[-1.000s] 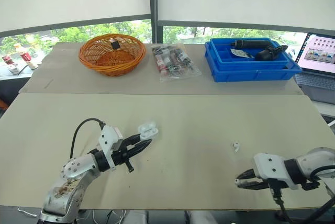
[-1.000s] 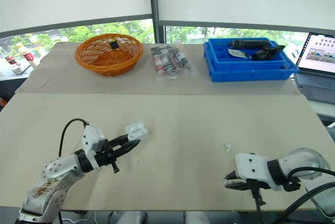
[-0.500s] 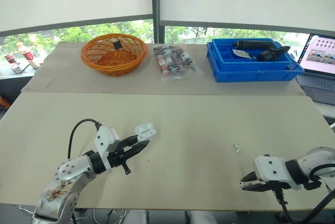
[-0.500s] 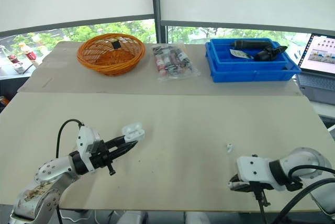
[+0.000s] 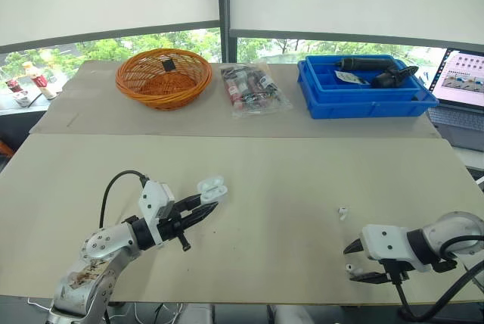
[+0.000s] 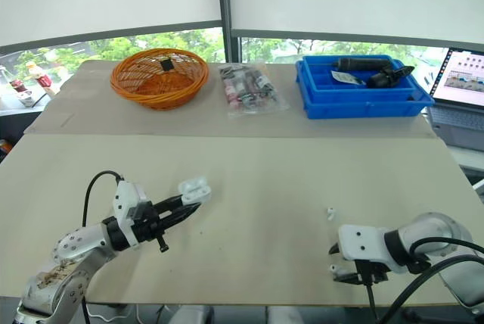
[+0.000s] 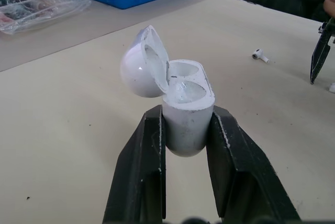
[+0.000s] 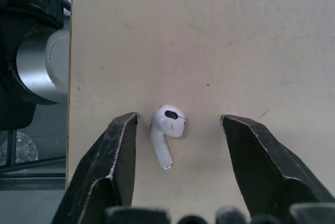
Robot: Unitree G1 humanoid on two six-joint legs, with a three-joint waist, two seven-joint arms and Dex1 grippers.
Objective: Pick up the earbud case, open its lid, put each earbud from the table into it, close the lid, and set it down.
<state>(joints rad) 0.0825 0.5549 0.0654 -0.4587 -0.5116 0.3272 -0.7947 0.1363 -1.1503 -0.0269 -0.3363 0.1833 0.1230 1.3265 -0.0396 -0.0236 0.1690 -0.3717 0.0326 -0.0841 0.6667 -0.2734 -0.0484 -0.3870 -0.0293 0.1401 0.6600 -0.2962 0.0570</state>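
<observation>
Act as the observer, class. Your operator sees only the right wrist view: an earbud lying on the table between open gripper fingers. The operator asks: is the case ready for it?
Observer: Yes. The left gripper grips the earbud case by its body, with the lid hinged open.
Operator: Is mine the only earbud out?
Observer: No. A second earbud lies on the table beyond the right gripper, farther from the robot.
Operator: What else is on the table?
Observer: Along the far side sit a wicker basket, a clear packet and a blue bin.
</observation>
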